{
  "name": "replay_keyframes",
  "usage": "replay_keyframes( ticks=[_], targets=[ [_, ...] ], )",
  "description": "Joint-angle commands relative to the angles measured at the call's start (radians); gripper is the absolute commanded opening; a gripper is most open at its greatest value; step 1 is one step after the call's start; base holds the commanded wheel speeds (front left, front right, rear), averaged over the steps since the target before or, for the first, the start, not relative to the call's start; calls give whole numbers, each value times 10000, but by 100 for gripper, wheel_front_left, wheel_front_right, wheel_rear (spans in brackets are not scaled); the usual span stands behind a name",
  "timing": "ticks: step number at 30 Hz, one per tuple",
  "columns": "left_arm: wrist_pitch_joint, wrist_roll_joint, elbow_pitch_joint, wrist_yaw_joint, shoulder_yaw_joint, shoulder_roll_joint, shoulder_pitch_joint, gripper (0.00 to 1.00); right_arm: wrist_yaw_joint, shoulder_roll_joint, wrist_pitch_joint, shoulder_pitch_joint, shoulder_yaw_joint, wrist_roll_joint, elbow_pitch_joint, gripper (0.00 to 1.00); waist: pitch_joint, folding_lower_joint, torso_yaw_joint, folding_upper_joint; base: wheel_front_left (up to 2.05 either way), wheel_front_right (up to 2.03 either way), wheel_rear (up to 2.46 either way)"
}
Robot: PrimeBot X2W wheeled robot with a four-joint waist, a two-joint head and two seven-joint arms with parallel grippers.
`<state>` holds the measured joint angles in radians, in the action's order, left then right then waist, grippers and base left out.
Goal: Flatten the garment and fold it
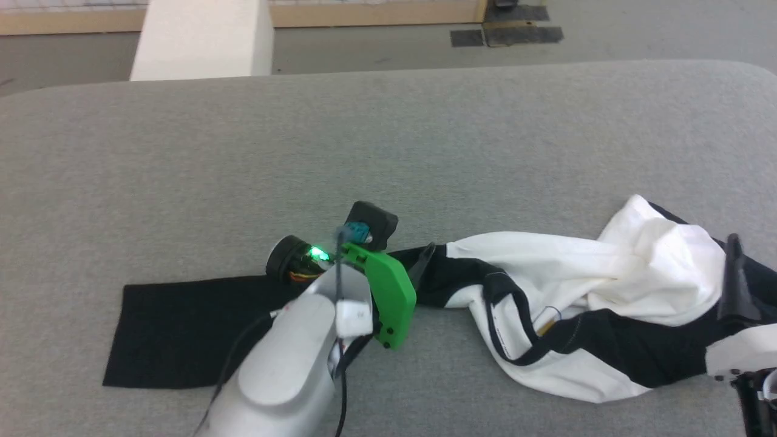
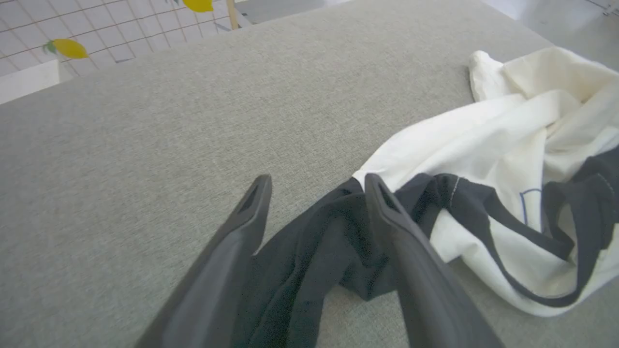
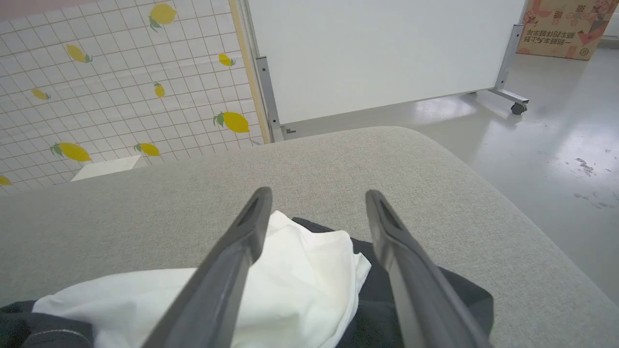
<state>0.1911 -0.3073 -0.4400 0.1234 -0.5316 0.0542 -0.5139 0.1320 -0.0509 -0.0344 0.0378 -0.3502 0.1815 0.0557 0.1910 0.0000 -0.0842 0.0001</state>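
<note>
We see the shirt [image 1: 583,273] crumpled at the right of the grey padded table [image 1: 364,152], one black sleeve [image 1: 182,328] stretched flat to the left. Our left gripper [image 2: 316,180] stands with jaws spread astride that sleeve, and our right gripper [image 3: 314,193], also spread, is over the white bunch.

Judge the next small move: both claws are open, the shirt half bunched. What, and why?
Probably lower the right claw onto the garment, its white body heaped beneath, and close on an edge to draw it flat. One black sleeve lies spread on the table; the left claw hangs open over that sleeve's shoulder end.
</note>
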Motion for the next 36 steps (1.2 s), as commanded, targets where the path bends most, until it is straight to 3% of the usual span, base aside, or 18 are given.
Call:
replay_keyframes(
  ticks=[1,11,12,13,16,23,30,31,33,36],
  targets=[
    [571,-72,-311,62,-148,150,-405,100,-13,6,108,-96,140,116,-76,100,279,0,-406,-1,0,0,0],
    [4710,-223,-1669,70,-1336,963,-1354,100,-13,6,348,-127,649,396,-562,100,387,0,-882,-1,0,0,0],
    [4953,-371,-1612,71,-1484,1019,-1308,28,-13,6,361,-130,647,409,-587,100,379,0,-878,-1,0,0,0],
    [5014,-474,-1527,71,-1545,1083,-1276,0,-13,6,366,-126,645,431,-608,100,373,0,-862,-1,0,0,0],
    [4450,-576,-1175,-106,-1285,1387,-1171,0,-13,6,395,-79,621,480,-596,100,351,0,-714,-1,0,0,0],
    [1154,-1381,-429,-2065,1128,2105,-40,0,-13,6,320,-68,650,439,-437,100,183,0,-183,-1,0,0,0],
    [58,-2356,425,-3239,2948,2711,1700,0,-13,7,78,-188,686,346,-301,100,-2,0,598,-1,0,0,0],
    [-6,-2483,592,-3352,3120,2738,1999,20,-13,7,20,-196,733,318,-282,100,-35,0,709,-1,0,0,0],
    [-116,-2746,962,-3331,3290,2687,2496,100,-13,7,-125,-227,874,218,-209,100,-84,0,926,-1,0,0,0],
    [-612,-2959,1580,-3144,3399,2544,3016,100,-13,7,-399,-257,1368,-78,-11,100,-128,0,1224,-1,0,0,0]
  ],
)
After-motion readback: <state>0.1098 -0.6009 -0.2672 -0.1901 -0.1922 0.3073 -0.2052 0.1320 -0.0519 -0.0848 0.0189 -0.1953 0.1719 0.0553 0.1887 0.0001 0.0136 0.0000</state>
